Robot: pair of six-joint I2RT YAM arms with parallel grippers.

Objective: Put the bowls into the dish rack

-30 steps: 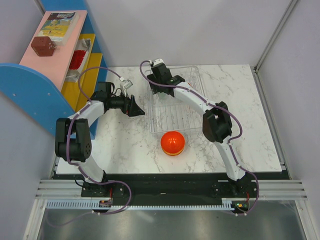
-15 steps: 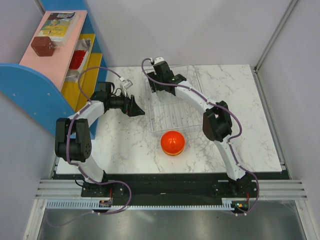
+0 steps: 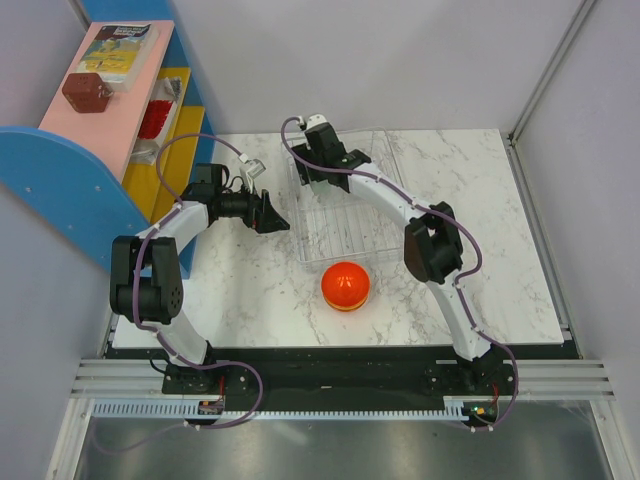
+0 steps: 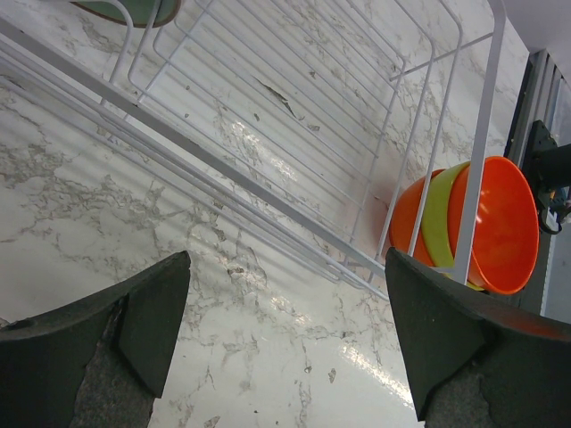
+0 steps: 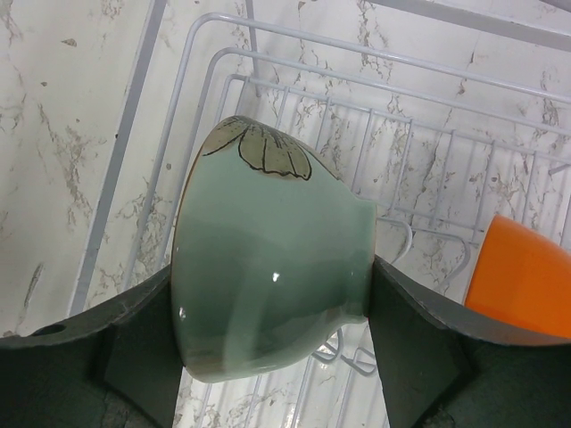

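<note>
A pale green bowl (image 5: pixel 268 259) with a leaf pattern lies on its side over the far left corner of the silvery wire dish rack (image 3: pixel 352 222). My right gripper (image 5: pixel 272 294) is shut on it, one finger at its rim and one at its foot. In the top view the right gripper (image 3: pixel 311 168) hides that bowl. An orange bowl stack (image 3: pixel 345 285) with a yellow-green one nested in it sits upright on the table, just in front of the rack. My left gripper (image 3: pixel 276 215) hovers open and empty beside the rack's left side.
A blue and yellow shelf unit (image 3: pixel 85 165) stands at the table's left edge, with a packet and a brown block on its pink top. Grey walls close the back and right. In the left wrist view the rack wires (image 4: pixel 268 178) run ahead of the fingers.
My right gripper has shifted slightly left over the rack's far corner with the green bowl in it. The left arm and the orange stack have not moved.
</note>
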